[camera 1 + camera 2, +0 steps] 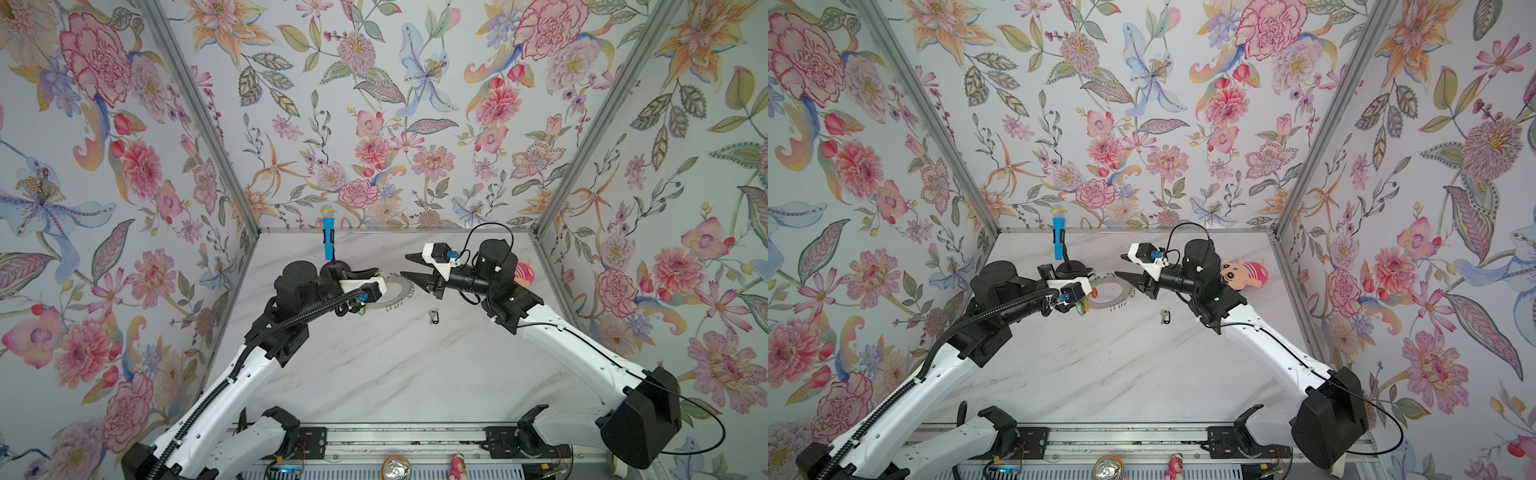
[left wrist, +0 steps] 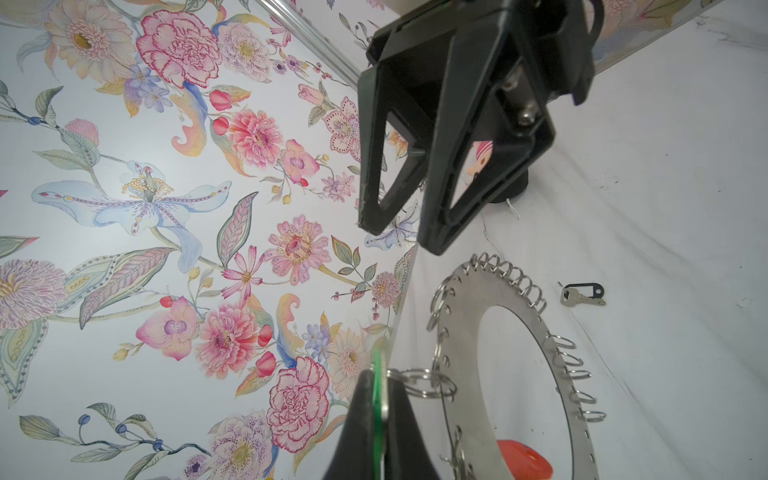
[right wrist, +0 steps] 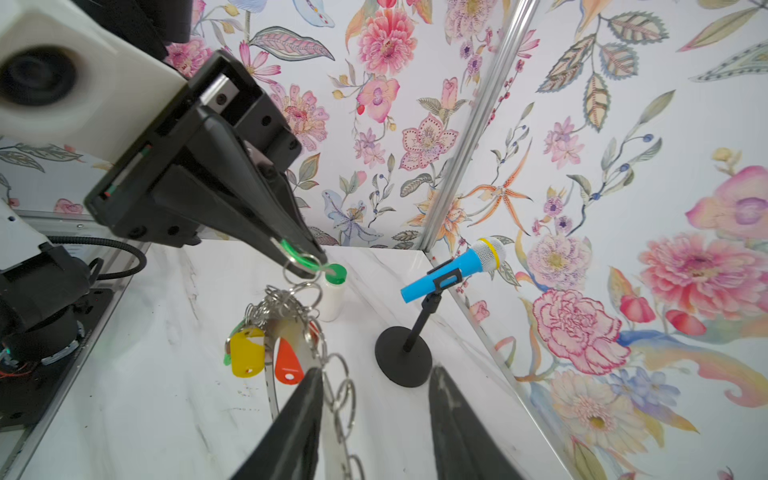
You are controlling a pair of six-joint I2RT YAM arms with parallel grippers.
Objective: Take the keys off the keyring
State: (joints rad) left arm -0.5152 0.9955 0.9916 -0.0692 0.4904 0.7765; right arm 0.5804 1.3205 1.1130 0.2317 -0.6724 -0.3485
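Near table [image 1: 374, 374] open; mic stand [image 1: 329, 243] behind keyring [image 2: 463, 303], plush toy [image 1: 1246, 272] rt.

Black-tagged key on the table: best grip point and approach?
Likely the black tag, pinched across its narrow width, coming straight down from above. The black-tagged key lies flat on the table, apart from the keyring, so no edge is raised for a side approach.
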